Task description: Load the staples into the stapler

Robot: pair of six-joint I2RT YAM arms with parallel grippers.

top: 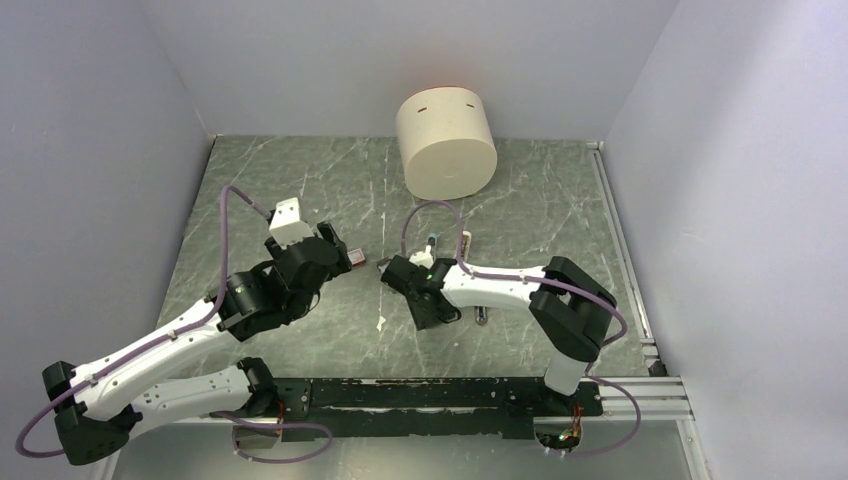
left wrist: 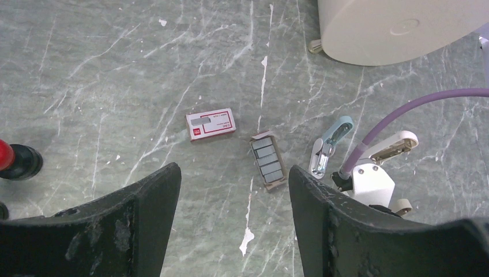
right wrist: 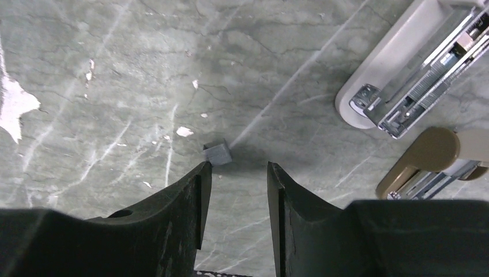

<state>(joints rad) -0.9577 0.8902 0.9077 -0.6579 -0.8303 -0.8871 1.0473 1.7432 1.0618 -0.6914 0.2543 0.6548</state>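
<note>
The red-and-white staple box (left wrist: 211, 124) lies flat on the green marble table. Beside it is an open cardboard tray (left wrist: 269, 160) holding several grey staple blocks. My left gripper (left wrist: 233, 179) is open and empty, above and short of both. One small dark grey staple block (right wrist: 217, 154) lies on the table at the tip of my right gripper's left finger. My right gripper (right wrist: 237, 167) is open and empty. The white stapler (right wrist: 398, 75) lies opened with its metal rail showing, to the upper right in the right wrist view. In the top view the left gripper (top: 335, 252) points right and the right gripper (top: 392, 272) points down at the table.
A large cream cylinder (top: 447, 143) stands at the back centre. A pale blue piece (left wrist: 331, 144) lies right of the tray. A beige piece (right wrist: 438, 156) lies beside the stapler. A red-capped black knob (left wrist: 14, 160) stands at the left. White walls enclose the table.
</note>
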